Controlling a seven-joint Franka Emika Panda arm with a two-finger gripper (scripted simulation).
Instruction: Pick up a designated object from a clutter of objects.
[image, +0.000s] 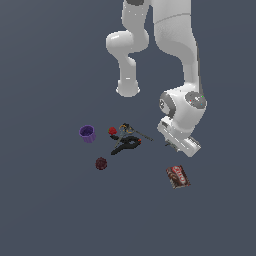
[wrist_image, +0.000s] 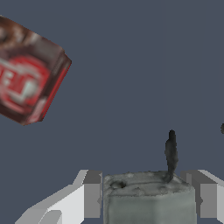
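Observation:
The designated object (wrist_image: 148, 199), a light-grey blocky item, fills the gap between my gripper's (wrist_image: 146, 197) two fingers (wrist_image: 92, 192), which press on both of its sides. A thin dark stalk (wrist_image: 171, 151) rises from its top edge. In the exterior view the gripper (image: 181, 146) hangs low over the floor, and the hand hides the object. The rest of the clutter lies toward the exterior view's left: a purple cup (image: 87, 133), a red ball (image: 112, 131), a dark-red ball (image: 101, 163) and a black-handled tool (image: 126, 144).
A red-brown flat box (image: 178, 176) lies just in front of the gripper in the exterior view and shows large in the wrist view (wrist_image: 28, 74). The arm's white base (image: 128, 89) stands behind the clutter.

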